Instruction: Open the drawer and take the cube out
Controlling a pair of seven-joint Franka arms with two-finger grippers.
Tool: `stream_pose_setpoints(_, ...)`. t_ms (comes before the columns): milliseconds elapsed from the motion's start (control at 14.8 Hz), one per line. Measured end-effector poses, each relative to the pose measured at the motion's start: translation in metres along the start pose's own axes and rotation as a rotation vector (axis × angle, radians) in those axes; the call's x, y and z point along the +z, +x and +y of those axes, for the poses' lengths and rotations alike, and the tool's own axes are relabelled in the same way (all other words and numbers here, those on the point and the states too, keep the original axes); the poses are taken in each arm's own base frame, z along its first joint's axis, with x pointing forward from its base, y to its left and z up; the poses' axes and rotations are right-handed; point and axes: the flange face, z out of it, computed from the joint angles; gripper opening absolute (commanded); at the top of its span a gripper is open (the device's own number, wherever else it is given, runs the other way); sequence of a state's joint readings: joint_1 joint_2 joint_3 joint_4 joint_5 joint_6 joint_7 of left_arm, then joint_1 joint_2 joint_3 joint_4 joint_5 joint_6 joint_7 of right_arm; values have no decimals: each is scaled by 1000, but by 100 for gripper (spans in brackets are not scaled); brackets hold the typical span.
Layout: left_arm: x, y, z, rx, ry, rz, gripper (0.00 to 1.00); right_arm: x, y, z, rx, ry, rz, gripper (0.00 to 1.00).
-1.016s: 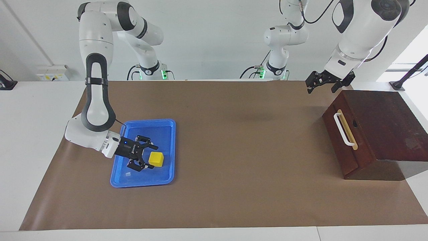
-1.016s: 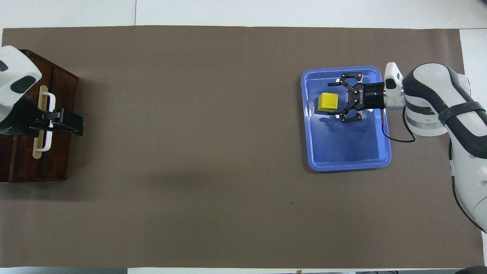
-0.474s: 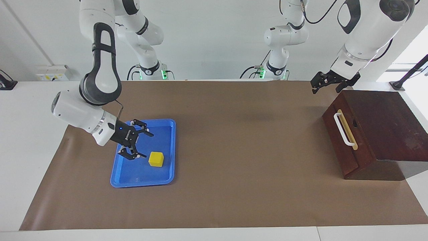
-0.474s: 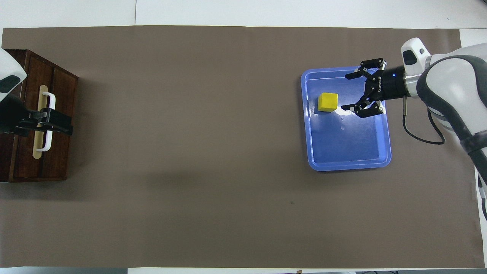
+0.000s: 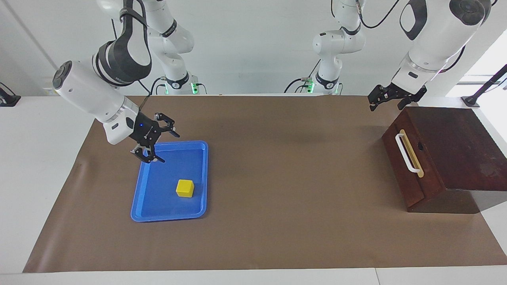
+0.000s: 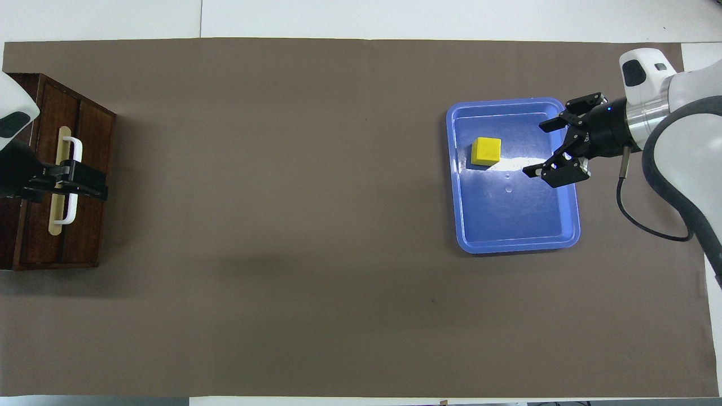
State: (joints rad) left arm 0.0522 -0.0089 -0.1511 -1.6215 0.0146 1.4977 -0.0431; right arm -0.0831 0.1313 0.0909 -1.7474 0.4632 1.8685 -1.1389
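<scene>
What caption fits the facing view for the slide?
Yellow cube rests in blue tray; right claw open above the tray's rim, drawer shut.

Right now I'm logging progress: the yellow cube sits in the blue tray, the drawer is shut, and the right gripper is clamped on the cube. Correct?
Not quite. The right gripper is open and raised over the edge of the blue tray farther from the drawer, clear of the yellow cube, as the facing view shows. The cube does sit in the tray, and the drawer is shut.
</scene>
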Motion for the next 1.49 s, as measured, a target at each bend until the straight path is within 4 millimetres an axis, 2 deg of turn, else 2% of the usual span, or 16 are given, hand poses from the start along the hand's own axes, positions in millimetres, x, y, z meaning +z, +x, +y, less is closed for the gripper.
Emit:
stream_pose_setpoints(271,0,0,0,0,0,0,100,-34,0,-26,132,-47,-90,100)
stream_pose_setpoints(542,0,0,0,0,0,0,100,-72,-4,-66,272,-65,-184,100)
stream_pose_setpoints(881,0,0,0,0,0,0,100,-110,-19,-107,568,-150,-312,100)
stream_pose_setpoints(1084,0,0,0,0,0,0,100,-124,-26,-114,701,-251,-371,100)
stream_pose_setpoints(1287,0,0,0,0,0,0,100,-127,-25,-111,717,-319,-392,100)
stream_pose_setpoints(1490,0,0,0,0,0,0,100,-132,-36,-102,786,-333,-384,100)
